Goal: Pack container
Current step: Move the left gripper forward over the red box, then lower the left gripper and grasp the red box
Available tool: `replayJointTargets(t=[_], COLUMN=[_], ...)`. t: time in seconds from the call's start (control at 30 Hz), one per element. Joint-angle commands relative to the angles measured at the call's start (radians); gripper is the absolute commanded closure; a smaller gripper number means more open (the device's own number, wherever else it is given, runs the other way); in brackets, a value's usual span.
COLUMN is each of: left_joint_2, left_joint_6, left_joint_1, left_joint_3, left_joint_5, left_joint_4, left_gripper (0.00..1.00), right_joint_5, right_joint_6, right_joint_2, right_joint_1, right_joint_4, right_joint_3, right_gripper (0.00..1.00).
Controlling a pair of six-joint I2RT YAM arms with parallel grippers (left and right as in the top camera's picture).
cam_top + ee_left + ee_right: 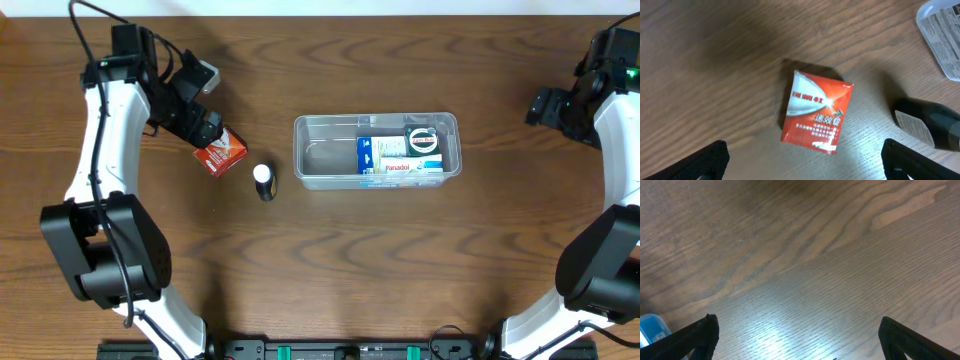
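The clear plastic container [310,128] sits at the table's middle, holding a blue-and-white carton [398,156] and a dark green box [422,138]; its corner shows in the left wrist view [940,40]. A small red box [220,152] lies flat on the table left of it, also in the left wrist view [816,111]. A small dark bottle with a white cap [264,181] stands between them, seen in the left wrist view [927,124]. My left gripper [207,132] [802,160] is open, just above the red box. My right gripper [547,107] [800,340] is open and empty over bare wood at the far right.
The table is dark brown wood [400,260]. A blue object's edge shows at the lower left of the right wrist view [651,326].
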Motion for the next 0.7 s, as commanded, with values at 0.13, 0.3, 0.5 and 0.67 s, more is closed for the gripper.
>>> replayJointTargets(t=[0.13, 0.3, 0.5, 0.67], left_joint_2=[0.041, 0.055, 0.108, 0.144], left_joint_6=[0.047, 0.051, 0.051, 0.05], left_joint_1=[-0.01, -0.01, -0.01, -0.015], left_joint_3=[-0.012, -0.012, -0.013, -0.013], left_joint_5=[0.013, 0.012, 0.012, 0.013], left_joint_4=[0.018, 0.023, 0.016, 0.006], left_gripper=[0.02, 0.02, 0.02, 0.02], right_joint_5=[0.006, 0.006, 0.006, 0.006], right_joint_6=[-0.011, -0.011, -0.011, -0.011], right_joint_2=[-0.016, -0.016, -0.016, -0.016], right_joint_1=[-0.004, -0.004, -0.004, -0.004], right_joint_4=[-0.001, -0.001, -0.001, -0.001], right_joint_3=[0.011, 0.011, 0.011, 0.011], right_gripper=[0.01, 0.01, 0.01, 0.01])
